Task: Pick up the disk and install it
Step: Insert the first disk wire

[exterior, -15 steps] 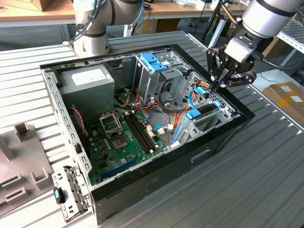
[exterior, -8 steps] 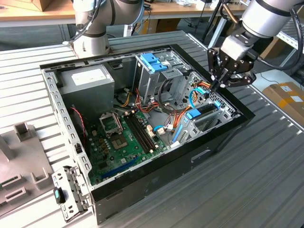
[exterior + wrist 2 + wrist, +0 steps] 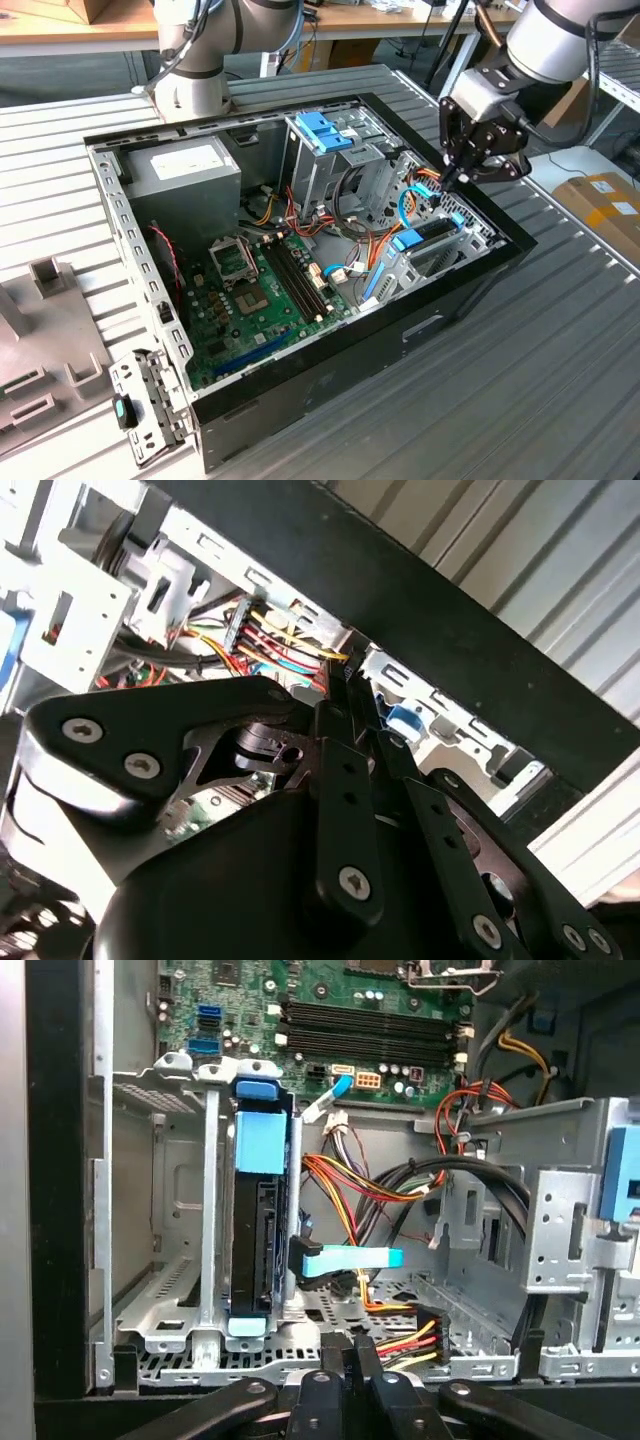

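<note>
The disk (image 3: pixel 430 238), dark-faced with a light-blue carrier frame, sits slotted in the low metal bay at the open computer case's corner on the exterior view's right. The first wrist view has the disk (image 3: pixel 258 1250) standing on edge between the bay's rails, with blue tabs at both ends. My gripper (image 3: pixel 448 182) hangs just above the case edge beside that bay, over a blue cable and apart from the disk. Its black fingers (image 3: pixel 335 1355) lie close together, most likely shut on something thin. In the second wrist view the gripper (image 3: pixel 345 680) points at a bundle of coloured wires.
A tall grey drive cage with a blue bracket (image 3: pixel 325 130) stands mid-case. The green motherboard (image 3: pixel 260 290) and power supply (image 3: pixel 185 165) fill the exterior view's left. Loose red, orange and black cables (image 3: pixel 400 1185) cross beside the bay. A second arm's base (image 3: pixel 195 80) stands behind the case.
</note>
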`<state>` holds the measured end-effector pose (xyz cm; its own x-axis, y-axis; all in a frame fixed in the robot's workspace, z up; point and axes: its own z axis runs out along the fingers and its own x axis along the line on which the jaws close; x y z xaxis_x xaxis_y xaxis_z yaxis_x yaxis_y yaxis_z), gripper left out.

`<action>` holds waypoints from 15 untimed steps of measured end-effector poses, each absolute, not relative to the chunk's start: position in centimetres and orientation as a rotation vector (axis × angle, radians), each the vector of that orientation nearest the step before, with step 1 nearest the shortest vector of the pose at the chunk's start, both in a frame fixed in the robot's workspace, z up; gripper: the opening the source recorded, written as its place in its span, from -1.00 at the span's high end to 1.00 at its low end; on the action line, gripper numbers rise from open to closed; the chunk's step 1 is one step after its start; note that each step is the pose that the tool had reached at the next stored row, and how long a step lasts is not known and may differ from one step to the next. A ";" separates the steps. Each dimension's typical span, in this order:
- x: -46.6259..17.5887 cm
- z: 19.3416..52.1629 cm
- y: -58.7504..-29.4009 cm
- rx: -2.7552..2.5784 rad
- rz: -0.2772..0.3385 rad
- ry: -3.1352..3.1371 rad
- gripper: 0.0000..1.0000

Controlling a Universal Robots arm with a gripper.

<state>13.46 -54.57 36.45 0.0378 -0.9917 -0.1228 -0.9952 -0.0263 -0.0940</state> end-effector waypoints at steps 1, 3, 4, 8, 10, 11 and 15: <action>13.4 36.4 -54.6 -2.109 0.030 2.116 0.66; 13.0 36.4 -54.6 -2.108 0.029 2.117 0.66; 12.5 36.4 -54.7 -2.107 0.028 2.116 0.66; 11.1 36.4 -55.2 -2.107 0.026 2.115 0.66; 10.9 36.4 -56.2 -2.107 0.026 2.115 0.66; 10.9 36.4 -56.4 -2.107 0.026 2.115 0.66; 10.7 36.4 -57.6 -2.107 0.026 2.115 0.66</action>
<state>10.71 -57.56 36.42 0.0021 -0.9924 -0.1227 -0.9952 0.0100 -0.0977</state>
